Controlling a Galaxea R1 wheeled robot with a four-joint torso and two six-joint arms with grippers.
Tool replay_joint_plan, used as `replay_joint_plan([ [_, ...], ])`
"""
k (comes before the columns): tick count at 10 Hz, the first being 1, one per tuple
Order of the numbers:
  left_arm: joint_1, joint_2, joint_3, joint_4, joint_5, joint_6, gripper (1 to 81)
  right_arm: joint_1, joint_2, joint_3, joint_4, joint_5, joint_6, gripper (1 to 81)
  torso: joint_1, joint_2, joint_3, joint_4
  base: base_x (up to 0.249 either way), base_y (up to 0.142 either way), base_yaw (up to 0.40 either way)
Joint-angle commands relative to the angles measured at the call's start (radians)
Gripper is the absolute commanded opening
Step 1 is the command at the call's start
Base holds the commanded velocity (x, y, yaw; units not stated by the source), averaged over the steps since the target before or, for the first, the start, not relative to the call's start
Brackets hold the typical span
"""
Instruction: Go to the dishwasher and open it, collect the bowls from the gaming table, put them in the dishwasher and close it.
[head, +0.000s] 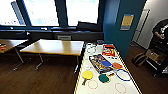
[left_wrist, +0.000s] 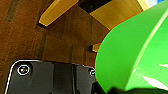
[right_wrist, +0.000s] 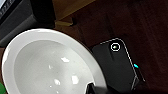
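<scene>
A bright green bowl looms large in the left wrist view, hanging above dark wood floor, and my left gripper is shut on its lower rim. In the right wrist view a glossy white bowl is also carried off the floor, with my right gripper shut on its rim. The dishwasher is out of view.
Ahead stands a white table with a yellow edge carrying paddles, rings and game boxes. Wooden tables stand to the left under windows. A blue column rises behind. At the right are a person and a bag.
</scene>
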Motion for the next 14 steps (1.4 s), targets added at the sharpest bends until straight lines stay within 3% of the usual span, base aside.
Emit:
replay_joint_plan([
  [1,-0.027,0.016,-0.043,0.041,0.000,0.008,1.0,0.046,-0.006,-0.055,0.008,-0.090,-0.024,1.0,0.000,0.000,0.000,0.000,0.000,0.000,0.000],
  [4,0.002,0.081,-0.137,0.047,-0.004,0.008,1.0,0.018,0.108,-0.229,0.009,-0.112,-0.039,1.0,0.000,0.000,0.000,0.000,0.000,0.000,0.000],
  [14,0.015,0.113,-0.157,0.047,-0.004,0.008,1.0,-0.001,0.195,-0.300,0.006,-0.112,-0.053,1.0,0.000,0.000,0.000,0.000,-0.029,0.000,0.000],
])
